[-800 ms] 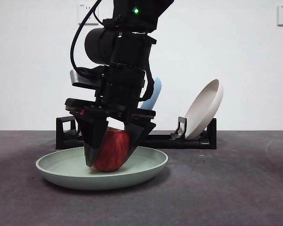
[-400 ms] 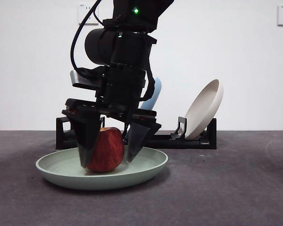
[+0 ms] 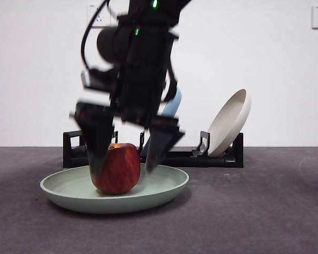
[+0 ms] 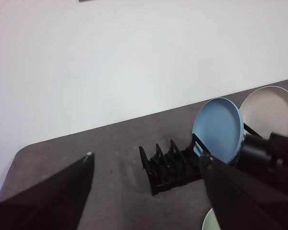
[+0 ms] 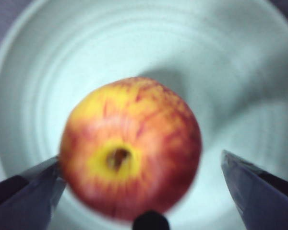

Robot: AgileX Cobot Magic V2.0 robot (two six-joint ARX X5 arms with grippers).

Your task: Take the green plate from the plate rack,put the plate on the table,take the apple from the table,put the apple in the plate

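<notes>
The right tool [image 3: 123,168] (jaws spread, blurred) straddles the apple [image 3: 116,168] in the green plate [image 3: 164,187].

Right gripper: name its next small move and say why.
Probably lift straight up and clear. The apple sits in the green plate, and the right gripper is open, its jaws astride the fruit, one with a clear gap. Rising vertically should avoid knocking it.

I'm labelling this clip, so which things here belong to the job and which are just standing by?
Job: apple, green plate, plate rack, table, right gripper, open over the apple.
Bystanders: light blue plate, cream plate, left gripper.
</notes>
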